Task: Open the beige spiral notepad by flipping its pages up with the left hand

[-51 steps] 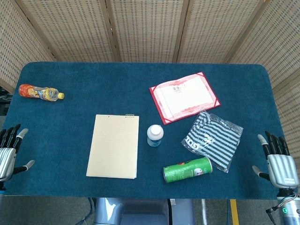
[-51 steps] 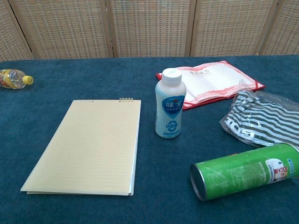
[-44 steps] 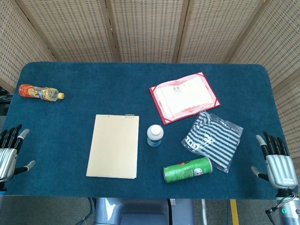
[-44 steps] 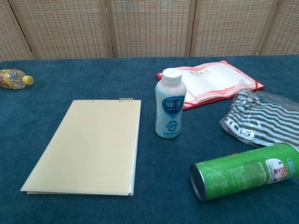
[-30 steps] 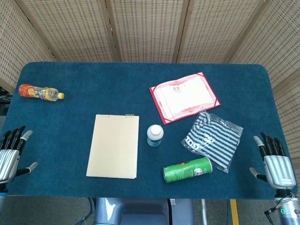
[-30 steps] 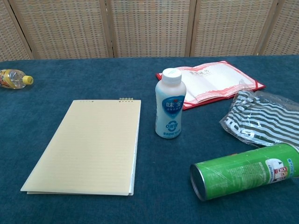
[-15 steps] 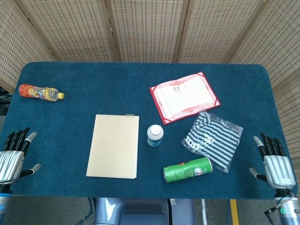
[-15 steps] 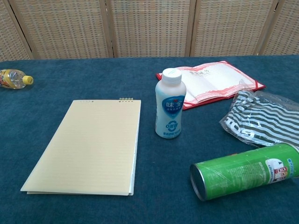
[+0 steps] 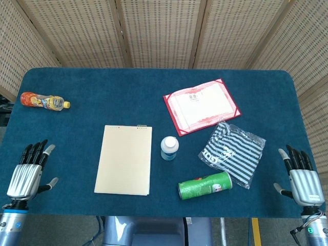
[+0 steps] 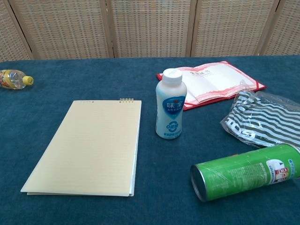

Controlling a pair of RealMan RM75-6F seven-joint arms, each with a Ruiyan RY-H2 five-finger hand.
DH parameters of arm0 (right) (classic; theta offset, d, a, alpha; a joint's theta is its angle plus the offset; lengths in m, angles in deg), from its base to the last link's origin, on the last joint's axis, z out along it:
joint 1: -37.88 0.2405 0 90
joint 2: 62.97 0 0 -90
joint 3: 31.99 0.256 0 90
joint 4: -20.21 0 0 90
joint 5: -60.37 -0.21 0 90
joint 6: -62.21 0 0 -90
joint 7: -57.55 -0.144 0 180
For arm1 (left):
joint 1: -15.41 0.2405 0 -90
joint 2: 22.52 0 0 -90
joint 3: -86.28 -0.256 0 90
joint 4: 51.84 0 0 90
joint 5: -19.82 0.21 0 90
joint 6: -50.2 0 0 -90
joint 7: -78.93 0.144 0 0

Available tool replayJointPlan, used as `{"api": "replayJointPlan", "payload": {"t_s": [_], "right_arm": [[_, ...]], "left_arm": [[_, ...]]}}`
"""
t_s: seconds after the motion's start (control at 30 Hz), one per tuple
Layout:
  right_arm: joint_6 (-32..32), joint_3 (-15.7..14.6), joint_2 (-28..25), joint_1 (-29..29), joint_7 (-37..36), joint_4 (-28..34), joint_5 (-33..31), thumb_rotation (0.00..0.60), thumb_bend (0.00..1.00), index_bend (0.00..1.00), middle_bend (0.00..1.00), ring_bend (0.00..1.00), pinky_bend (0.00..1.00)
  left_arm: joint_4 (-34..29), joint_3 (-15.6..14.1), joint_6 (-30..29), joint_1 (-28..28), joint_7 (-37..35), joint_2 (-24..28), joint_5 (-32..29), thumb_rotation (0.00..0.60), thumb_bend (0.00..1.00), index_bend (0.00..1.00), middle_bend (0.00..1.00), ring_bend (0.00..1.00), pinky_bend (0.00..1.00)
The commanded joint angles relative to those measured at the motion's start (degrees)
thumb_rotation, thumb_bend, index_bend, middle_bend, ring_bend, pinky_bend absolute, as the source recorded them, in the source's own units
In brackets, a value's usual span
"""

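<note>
The beige spiral notepad [image 9: 124, 159] lies flat and closed on the blue table, left of centre, its spiral binding at the far edge; the chest view shows the notepad [image 10: 88, 146] too. My left hand [image 9: 25, 176] hovers over the table's front left corner, fingers spread and empty, well to the left of the notepad. At the front right corner my right hand [image 9: 301, 178] is also open with nothing in it. Neither hand appears in the chest view.
A white milk bottle [image 9: 169, 148] stands just right of the notepad. A green can [image 9: 205, 185] lies on its side near the front edge. A striped bag [image 9: 231, 152], a red certificate folder [image 9: 201, 105] and an orange drink bottle [image 9: 43, 101] lie around.
My left hand has moved to the right over the table corner, toward the notepad. The right hand has barely shifted. The notepad has not moved.
</note>
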Motion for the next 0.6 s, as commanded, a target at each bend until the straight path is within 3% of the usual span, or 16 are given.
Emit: {"api": "replayJointPlan", "payload": {"t_s": [0.03, 0.6], "right_arm": [[0.0, 0.0, 0.0, 0.0, 0.0, 0.0, 0.0, 0.6, 0.21, 0.03, 0.0, 0.0, 0.0], [0.3, 0.6, -0.9, -0.3, -2.2, -0.3, -1.0, 0.6, 0.21, 0.03, 0.0, 0.0, 0.0]], "left_arm": [[-1.2, -0.2, 1.1, -0.7, 1.8, -0.8, -0.5, 0.6, 0.21, 0.0, 0.0, 0.0, 0.0], [-5.1, -0.7, 9.7, -6.6, 15.3, -8.5, -2.6, 0.6, 0.21, 0.0, 0.0, 0.0, 0.0]]}}
